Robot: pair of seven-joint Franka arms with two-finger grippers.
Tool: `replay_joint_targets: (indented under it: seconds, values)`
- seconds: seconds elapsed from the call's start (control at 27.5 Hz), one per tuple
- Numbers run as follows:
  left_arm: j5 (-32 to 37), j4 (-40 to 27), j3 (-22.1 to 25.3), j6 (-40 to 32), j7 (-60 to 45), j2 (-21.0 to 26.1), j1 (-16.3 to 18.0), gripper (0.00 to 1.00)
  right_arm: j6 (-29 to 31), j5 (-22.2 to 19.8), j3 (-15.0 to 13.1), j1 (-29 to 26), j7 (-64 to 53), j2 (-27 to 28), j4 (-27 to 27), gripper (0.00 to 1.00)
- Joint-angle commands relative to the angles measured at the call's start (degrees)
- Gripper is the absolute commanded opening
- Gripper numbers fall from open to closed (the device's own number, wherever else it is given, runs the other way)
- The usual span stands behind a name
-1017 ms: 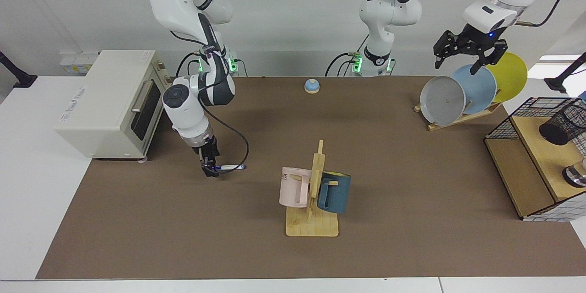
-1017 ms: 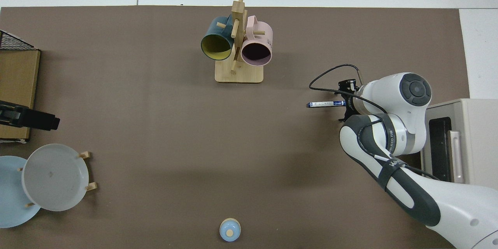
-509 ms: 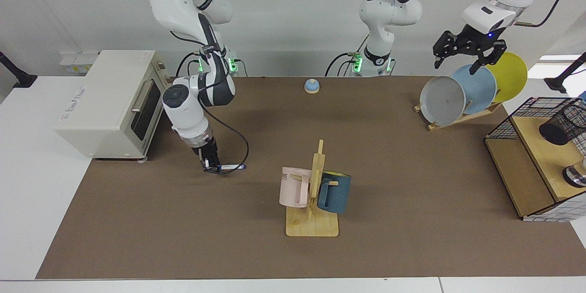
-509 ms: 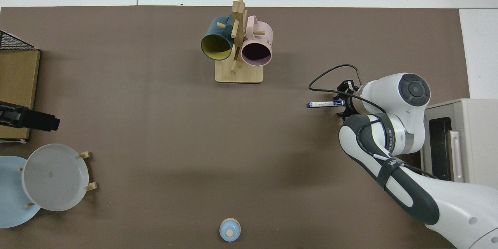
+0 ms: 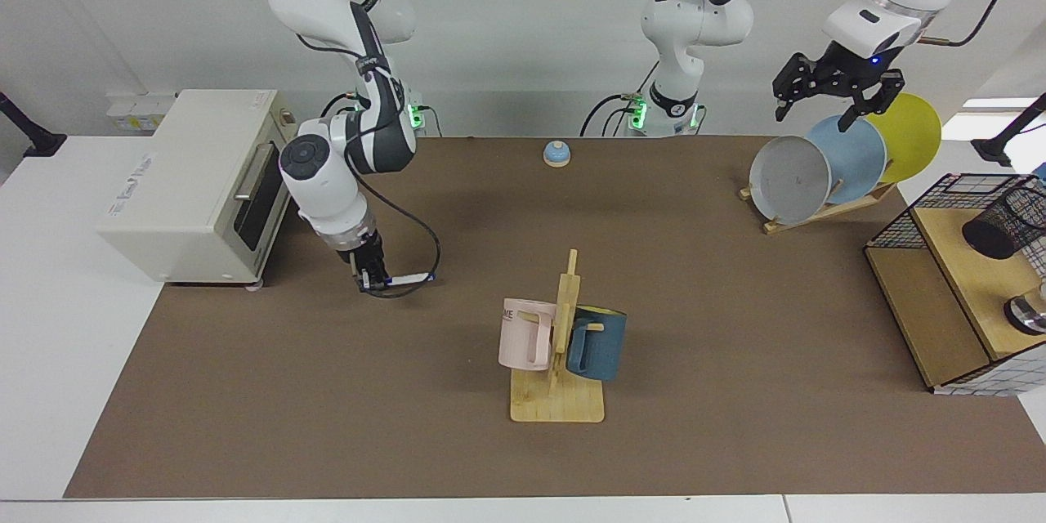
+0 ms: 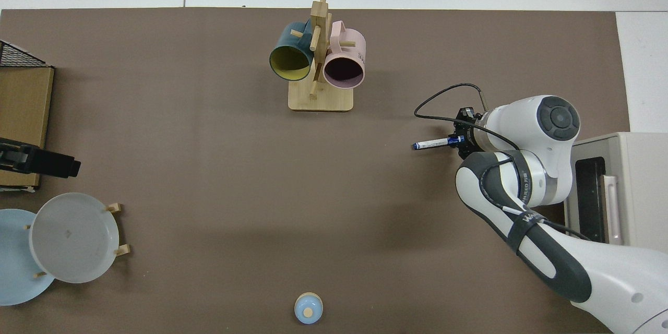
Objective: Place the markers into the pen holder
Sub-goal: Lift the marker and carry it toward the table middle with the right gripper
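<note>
Right gripper point(image 5: 374, 281) clamps slim white blue-capped marker point(image 5: 408, 279) by 1 end, just above worktop point(image 5: 327, 392). Black wire-mesh pen holder point(image 5: 999, 225) on far shelf, well apart. Carry and drop-in remain. Left gripper point(image 5: 825, 100) waits spread over plates.

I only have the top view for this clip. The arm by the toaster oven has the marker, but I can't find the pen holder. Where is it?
Observer: The pen holder sits on the wooden shelf of the wire basket, at the facing view's right edge.
Operator: Is the marker off the mat?
Observer: It seems so. The right gripper, shut on one end, holds it roughly level just above the mat.
Operator: And the other arm?
Observer: The left gripper waits open above the rack of plates.
</note>
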Motion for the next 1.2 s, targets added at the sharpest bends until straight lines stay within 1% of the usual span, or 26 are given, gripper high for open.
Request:
replay_joint_targets:
  seconds: [0.0, 0.11, 0.18, 0.25, 0.33, 0.47, 0.54, 0.62, 0.76, 0.87, 0.98, 1.05, 1.13, 1.16]
  values:
    - [-0.1, -1.8, -0.2, -0.2, -0.5, -1.6, 0.0, 1.00, -11.1, 0.6, 0.4, -0.3, 0.2, -7.9, 1.7, 0.00]
    - [-0.2, -1.8, -0.6, -0.1, -0.4, -1.6, 0.0, 1.00, -17.4, 1.0, 0.4, -0.2, 0.4, -10.2, 4.2, 0.00]
    - [-0.3, -1.8, -0.8, 0.0, -0.4, -1.6, -0.1, 1.00, -21.1, 3.2, 0.4, -0.2, 0.5, -11.9, 6.0, 0.00]
    - [-0.5, -1.8, -0.9, 0.1, -0.4, -1.6, -0.1, 1.00, -23.6, 4.7, 0.4, -0.2, 0.5, -13.8, 7.1, 0.00]
    - [-0.5, -1.9, -0.9, 0.0, -0.3, -1.6, -0.1, 1.00, -25.6, 5.1, 0.5, 0.0, 0.6, -15.7, 7.3, 0.00]
    - [-0.6, -2.2, -0.9, 0.3, 0.4, -1.6, 0.0, 1.00, -28.6, 5.9, 0.5, 2.2, 1.6, -18.9, 7.4, 0.00]
    - [-0.6, -2.3, -0.9, 0.7, 0.7, -1.6, 0.0, 0.99, -28.8, 6.5, 0.5, 3.2, 3.9, -19.9, 7.4, 0.00]
    - [-0.6, -2.3, -1.0, 1.0, 2.3, -1.6, 0.0, 0.98, -28.4, 7.5, 0.5, 5.5, 7.3, -19.9, 7.8, 0.00]
    - [-0.6, -2.8, -0.9, 1.9, 11.2, -1.8, 0.0, 0.97, -27.4, 8.2, 0.5, 11.8, 15.4, -19.9, 8.5, 0.00]
    - [-0.7, -3.4, -1.0, 1.9, 18.5, -2.2, -0.1, 0.96, -24.6, 8.3, 0.5, 16.8, 21.5, -19.9, 9.0, 0.00]
    - [-0.7, -4.2, -1.0, 1.6, 24.5, -2.8, -0.5, 0.96, -23.1, 8.3, 0.5, 21.3, 26.7, -19.5, 9.8, 0.00]
    - [-0.7, -5.1, -1.1, 1.6, 28.9, -3.3, -0.5, 0.96, -20.7, 8.4, 0.5, 24.6, 30.3, -19.0, 10.1, 0.00]
    - [-0.8, -6.4, -1.2, 1.9, 33.9, -4.1, -0.6, 0.91, -18.1, 8.5, 0.5, 27.1, 33.6, -18.5, 10.1, 0.00]
    - [-0.8, -7.0, -1.2, 2.0, 36.9, -4.3, -0.7, 0.91, -17.2, 8.4, 0.5, 27.9, 34.7, -18.2, 10.2, 0.00]
